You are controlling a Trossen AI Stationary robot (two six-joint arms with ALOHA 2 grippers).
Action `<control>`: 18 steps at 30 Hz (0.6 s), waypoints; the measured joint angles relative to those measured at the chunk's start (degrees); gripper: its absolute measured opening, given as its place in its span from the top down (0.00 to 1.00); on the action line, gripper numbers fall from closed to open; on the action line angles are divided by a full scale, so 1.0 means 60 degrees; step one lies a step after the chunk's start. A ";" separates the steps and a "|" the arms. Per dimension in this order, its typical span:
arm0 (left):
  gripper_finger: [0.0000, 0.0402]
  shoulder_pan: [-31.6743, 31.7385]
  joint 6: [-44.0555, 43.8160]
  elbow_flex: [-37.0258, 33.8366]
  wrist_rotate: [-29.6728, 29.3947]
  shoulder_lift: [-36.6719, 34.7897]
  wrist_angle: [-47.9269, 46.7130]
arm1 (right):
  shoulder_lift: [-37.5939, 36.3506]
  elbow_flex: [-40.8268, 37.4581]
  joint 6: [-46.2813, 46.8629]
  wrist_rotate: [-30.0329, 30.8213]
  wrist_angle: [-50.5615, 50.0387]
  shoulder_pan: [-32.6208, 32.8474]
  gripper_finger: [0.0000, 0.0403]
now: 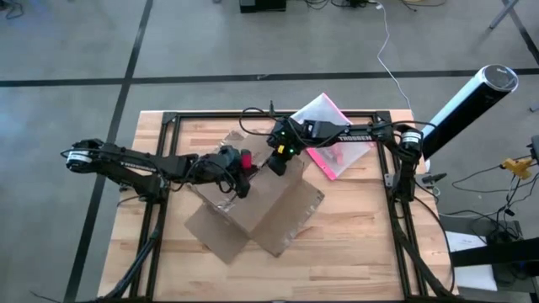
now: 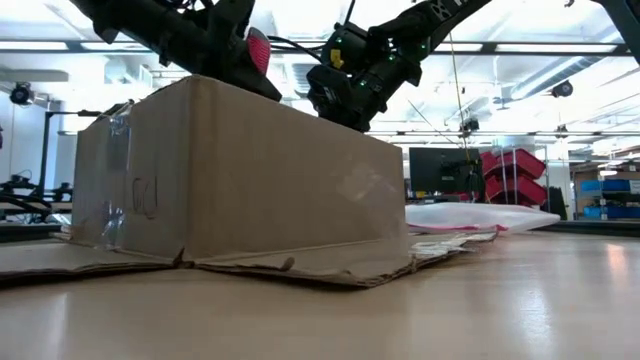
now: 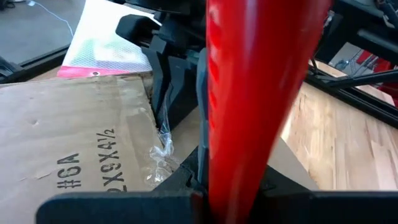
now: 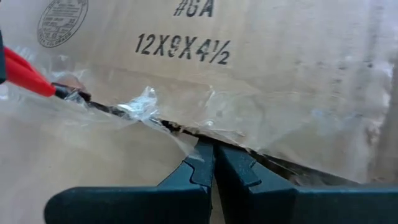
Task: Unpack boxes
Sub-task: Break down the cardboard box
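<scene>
High view: the cardboard box (image 1: pixel 257 206) lies in the middle of the table (image 1: pixel 362 252), flaps spread flat around it, both arms meeting over its top seam.
Left gripper (image 1: pixel 244 168): over the box's top, clamped on a red-handled tool (image 3: pixel 249 93) whose dark tip (image 4: pixel 68 93) sits in the torn clear tape (image 4: pixel 140 109).
Right gripper (image 4: pixel 213 163): fingers pressed together, tips right at the seam beside the split tape; nothing seems to be pinched between them.
Pouch (image 1: pixel 333 139): pink-edged, lying behind the box, just beside the right arm.
Risk, tape: the tape looks bunched and stringy, so a pull along the seam would likely stretch it rather than part it.
Risk, collision: the tool tip and the right fingers work the same seam close together; either moving along it could strike the other.
Risk, box: nothing pins the box, so drag from the tool could slide or lift it.
Risk, depth: pressing the tip deeper might scratch whatever is inside, which is hidden.
</scene>
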 joint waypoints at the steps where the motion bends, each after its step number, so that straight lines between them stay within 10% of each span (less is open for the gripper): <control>1: 0.94 -0.0009 0.0001 0.0000 0.0014 -0.0001 -0.0004 | 0.0000 -0.0002 0.0004 0.0000 0.0000 -0.0003 1.00; 18: 0.94 0.0402 0.1174 0.0018 -0.0013 -0.0001 -0.0803 | -0.0035 0.0007 -0.0055 -0.0879 -0.1397 0.0211 1.00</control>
